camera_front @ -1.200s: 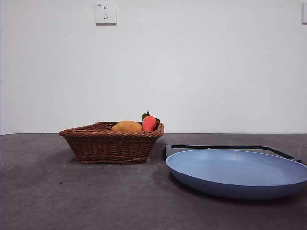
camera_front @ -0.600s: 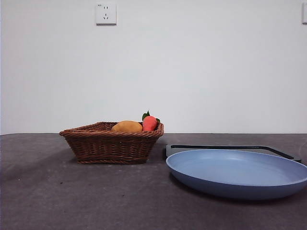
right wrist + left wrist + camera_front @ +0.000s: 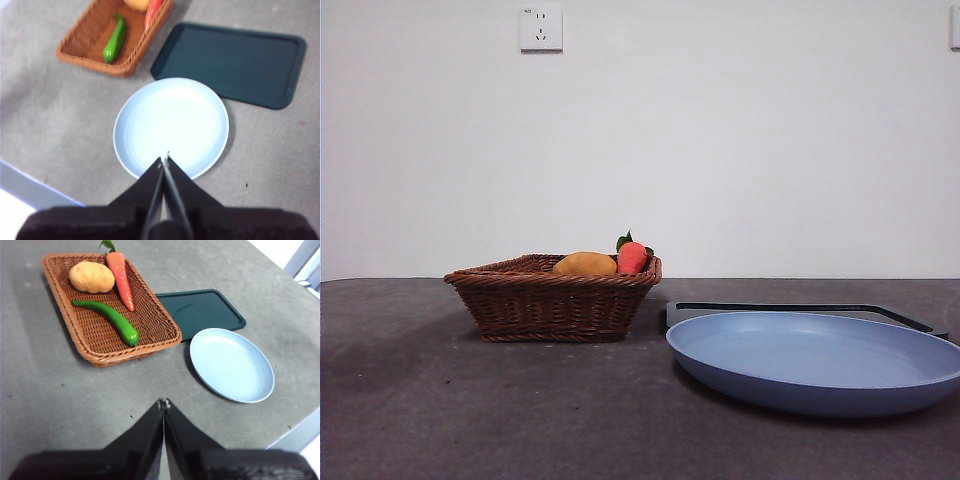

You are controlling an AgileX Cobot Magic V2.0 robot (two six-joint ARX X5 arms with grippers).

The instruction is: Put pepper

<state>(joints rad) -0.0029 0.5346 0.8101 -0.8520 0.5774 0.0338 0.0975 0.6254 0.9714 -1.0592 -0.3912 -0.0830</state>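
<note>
The green pepper (image 3: pixel 109 320) lies in the wicker basket (image 3: pixel 60 315) beside an orange-yellow fruit (image 3: pixel 91 277) and a red-orange one with green leaves (image 3: pixel 121 273). In the right wrist view the pepper (image 3: pixel 115 39) shows in the same basket (image 3: pixel 82 45). In the front view the basket (image 3: pixel 552 300) hides the pepper. My left gripper (image 3: pixel 164 403) hangs shut high above bare table, short of the basket. High over the light blue plate (image 3: pixel 171 125), my right gripper (image 3: pixel 165 158) is shut too. Neither gripper holds anything.
A dark green tray (image 3: pixel 200 310) lies flat behind the blue plate (image 3: pixel 815 358), right of the basket. The table's edge (image 3: pixel 35 185) runs close to the plate on the near side. A wall socket (image 3: pixel 541 28) is on the white wall.
</note>
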